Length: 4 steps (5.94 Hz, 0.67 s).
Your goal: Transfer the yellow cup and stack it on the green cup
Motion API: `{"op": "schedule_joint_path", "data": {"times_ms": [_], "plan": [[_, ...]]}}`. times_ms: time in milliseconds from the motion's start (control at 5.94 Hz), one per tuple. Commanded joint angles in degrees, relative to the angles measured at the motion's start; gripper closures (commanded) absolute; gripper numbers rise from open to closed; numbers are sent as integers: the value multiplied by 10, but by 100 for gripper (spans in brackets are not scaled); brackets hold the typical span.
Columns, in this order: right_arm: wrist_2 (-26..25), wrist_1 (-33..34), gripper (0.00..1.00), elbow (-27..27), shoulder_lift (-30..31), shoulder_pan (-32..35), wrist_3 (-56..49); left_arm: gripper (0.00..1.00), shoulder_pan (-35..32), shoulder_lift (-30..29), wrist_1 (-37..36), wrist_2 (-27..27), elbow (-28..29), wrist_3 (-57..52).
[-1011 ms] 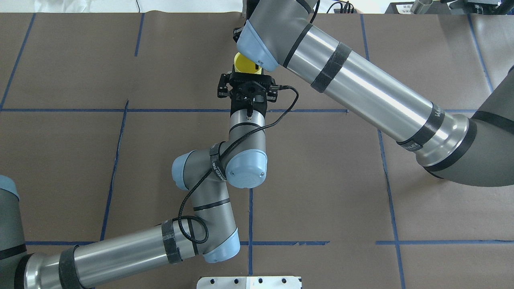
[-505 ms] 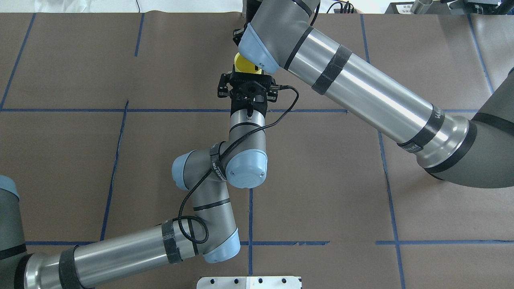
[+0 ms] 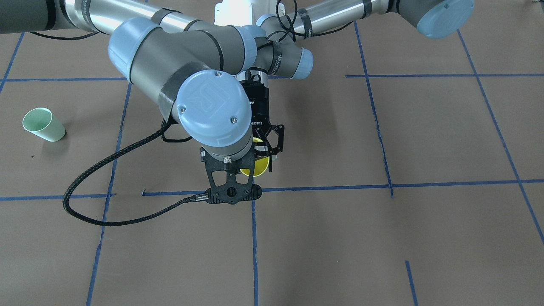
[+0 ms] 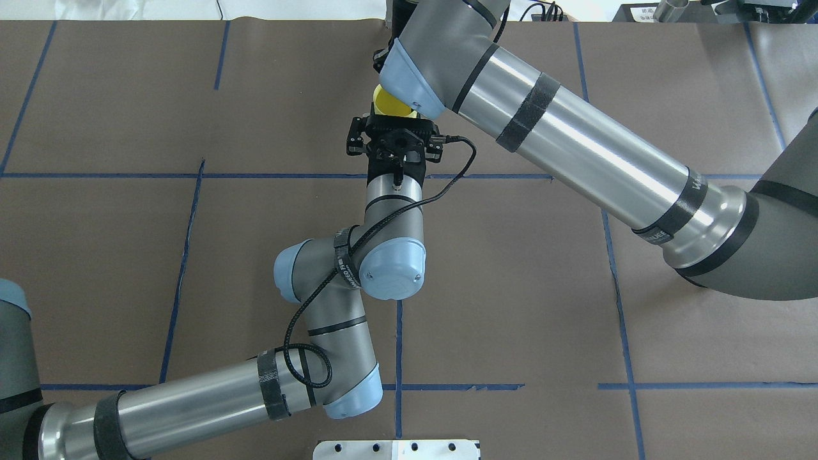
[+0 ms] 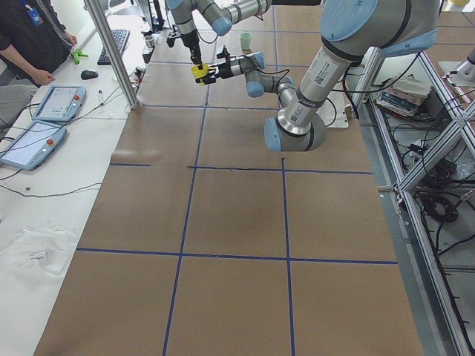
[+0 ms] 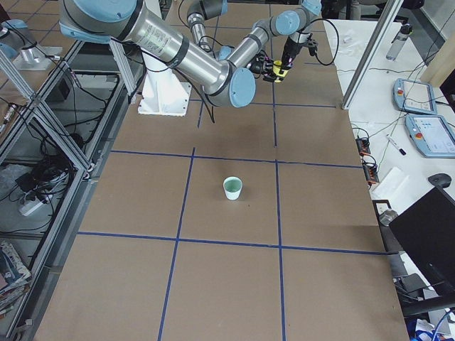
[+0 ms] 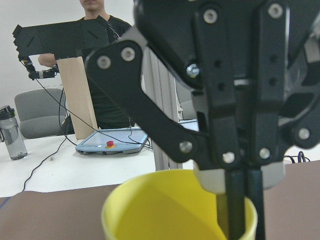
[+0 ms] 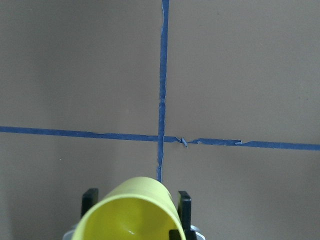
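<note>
The yellow cup (image 4: 388,105) is held upright above the table's middle, near the far side. My left gripper (image 4: 393,118) reaches forward and is shut on its sides; its fingertips (image 8: 182,200) poke out past the cup (image 8: 130,212). My right gripper (image 7: 240,210) comes down from above and is shut on the cup's rim (image 7: 165,210), one finger inside and one outside. The green cup (image 3: 42,124) stands upright and alone on my right side, far from both grippers; it also shows in the exterior right view (image 6: 232,187).
Blue tape lines cross the brown table cover (image 4: 192,96). The right wrist's black cable (image 3: 85,204) loops high over the table. A white base plate (image 4: 396,449) sits at the near edge. An operator and teach pendants (image 5: 37,119) are beyond the table's far edge.
The right gripper has closed on the cup's rim. The left arm and the cup have stayed nearly still.
</note>
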State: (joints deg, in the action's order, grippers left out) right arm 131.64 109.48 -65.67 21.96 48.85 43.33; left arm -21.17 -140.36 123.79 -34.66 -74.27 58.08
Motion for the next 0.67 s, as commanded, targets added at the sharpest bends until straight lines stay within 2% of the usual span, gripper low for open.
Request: {"op": "schedule_joint_path", "data": {"times_ms": [0, 168, 505], "plan": [[0, 0, 100, -1, 0, 0, 0, 26, 0, 1, -1, -1, 0, -2], [0, 1, 100, -2, -1, 1, 0, 2, 0, 1, -1, 0, -1, -2], [1, 1, 100, -6, -3, 5, 0, 0, 0, 9, -1, 0, 0, -2]]}}
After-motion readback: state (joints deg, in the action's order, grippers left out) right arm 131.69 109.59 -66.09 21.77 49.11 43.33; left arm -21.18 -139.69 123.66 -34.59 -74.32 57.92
